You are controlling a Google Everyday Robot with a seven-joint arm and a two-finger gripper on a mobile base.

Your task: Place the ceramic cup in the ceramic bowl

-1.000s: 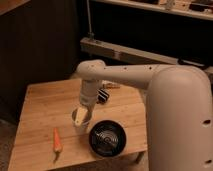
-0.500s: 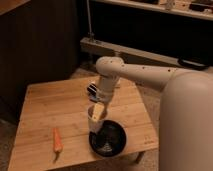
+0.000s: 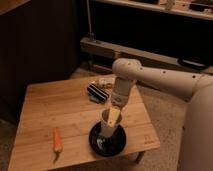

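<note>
Claw [image 3: 113,117] clamped on the rim of the small white handleless ceramic cup [image 3: 108,125], one finger inside and one outside, so the cup hangs upright from a pinch grip. The arm reaches down from the right, putting the cup right over the middle of the wide shallow glossy black ceramic bowl [image 3: 118,146] at the front edge of the wooden bench [image 3: 50,107]. Can't tell if the cup base touches the bottom of the bowl. Judged step: lower, then release. The orange carrot [image 3: 57,140] lies well left and the dark striped object [image 3: 97,92] behind, both out of the way.
</note>
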